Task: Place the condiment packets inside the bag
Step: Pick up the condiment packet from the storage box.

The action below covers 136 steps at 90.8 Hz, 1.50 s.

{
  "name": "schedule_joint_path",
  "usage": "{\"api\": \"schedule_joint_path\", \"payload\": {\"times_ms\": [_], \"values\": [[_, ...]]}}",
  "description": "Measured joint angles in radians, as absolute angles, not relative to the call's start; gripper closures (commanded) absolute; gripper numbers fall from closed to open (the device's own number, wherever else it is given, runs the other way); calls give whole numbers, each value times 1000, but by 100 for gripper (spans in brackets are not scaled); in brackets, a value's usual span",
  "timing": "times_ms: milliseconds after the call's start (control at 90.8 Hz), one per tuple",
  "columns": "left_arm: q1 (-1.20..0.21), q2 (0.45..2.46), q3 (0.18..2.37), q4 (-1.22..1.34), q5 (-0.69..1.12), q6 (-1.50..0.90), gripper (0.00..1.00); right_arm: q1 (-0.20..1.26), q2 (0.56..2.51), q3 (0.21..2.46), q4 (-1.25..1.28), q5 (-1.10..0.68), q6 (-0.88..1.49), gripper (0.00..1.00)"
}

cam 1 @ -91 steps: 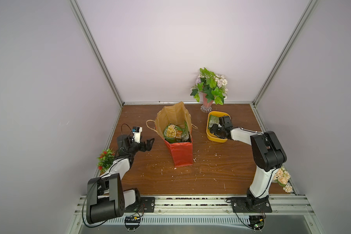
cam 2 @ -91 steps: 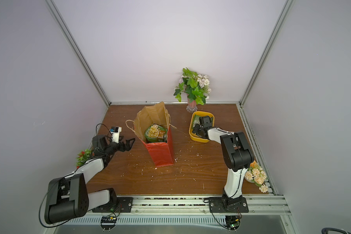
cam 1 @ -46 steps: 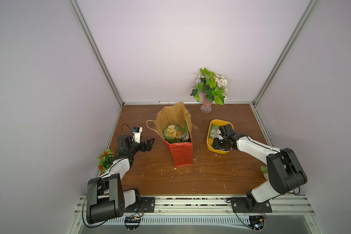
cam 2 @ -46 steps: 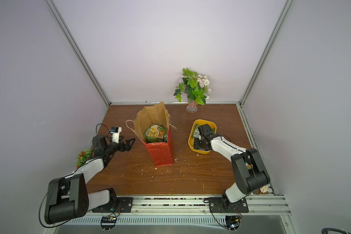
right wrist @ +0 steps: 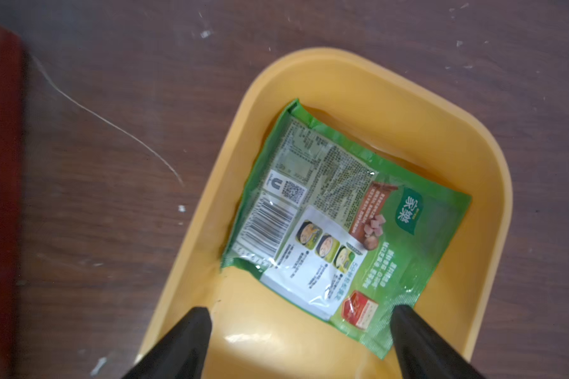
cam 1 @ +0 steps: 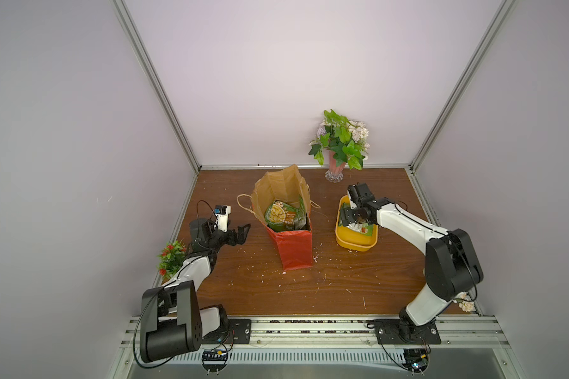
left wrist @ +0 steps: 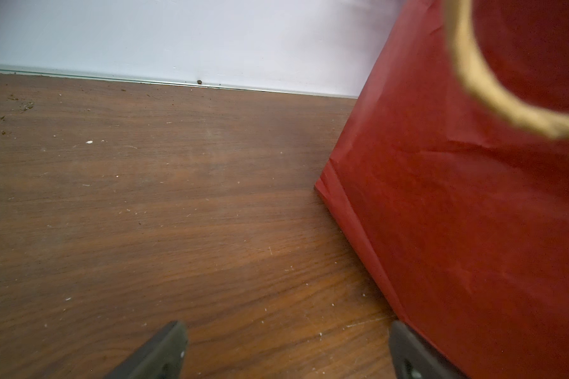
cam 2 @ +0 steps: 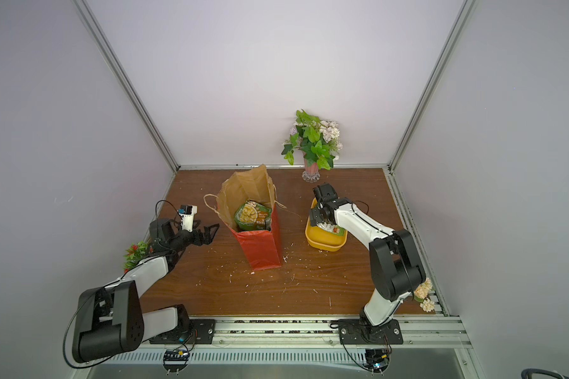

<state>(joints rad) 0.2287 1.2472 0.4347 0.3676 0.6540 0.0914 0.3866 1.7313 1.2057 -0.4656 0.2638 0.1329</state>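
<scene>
– Two arms here, and only one has changed. The left gripper (cam 1: 241,232) sits where it was a second ago, low over the wooden table (cam 1: 342,285), jaws spread wide and empty, just beside the red paper bag (cam 1: 293,252) without touching it
– And the bag?
– Same as before: upright, mouth open, a large packet (cam 1: 280,213) with the yellow food picture inside, and a green edge of at least one more beside it
– So the change is on the right
– Yes. The right gripper (right wrist: 301,311) was narrower a moment ago, at the yellow tub (right wrist: 375,85). Now its jaws stand wide apart over the tub, pinching nothing. One condiment packet (right wrist: 335,223) lies flat on the tub floor, barcode side up, partly between the two fingertips
– Meaning?
– My guess is that a pinch slipped, or the jaws are being reset for a fresh grab. Either way that packet is not yet in the bag, so the task is unfinished
– Count it for me, left to right
– One red-flowered plant (cam 1: 171,256) by the left arm. One bag holding two packets that I can make out. One vase of green leaves and pale flowers (cam 1: 339,144) at the back wall. One tub with one packet. One small pale posy (cam 1: 465,302) by the right arm's base. That makes three plants, two containers and three packets in view
</scene>
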Motion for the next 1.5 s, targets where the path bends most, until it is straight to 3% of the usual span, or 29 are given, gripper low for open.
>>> {"api": "schedule_joint_path", "payload": {"times_ms": [253,528,782,1079,1200,1387,1497], "values": [[229,1259,435,367,651,91,1,421,1781,1110,-426,301,-163,2],[229,1259,435,367,648,91,1,404,1821,1148,-353,287,-364,1],[229,1259,435,367,643,91,1,312,1928,1275,-340,189,-394,3],[229,1259,435,367,643,91,1,266,2008,1375,-386,111,-339,14],[229,1259,435,367,643,91,1,261,2026,1396,-393,102,-286,33],[229,1259,435,367,643,91,1,258,2055,1415,-372,87,-164,83],[229,1257,435,367,643,91,1,250,2048,1393,-337,82,-104,93]]}}
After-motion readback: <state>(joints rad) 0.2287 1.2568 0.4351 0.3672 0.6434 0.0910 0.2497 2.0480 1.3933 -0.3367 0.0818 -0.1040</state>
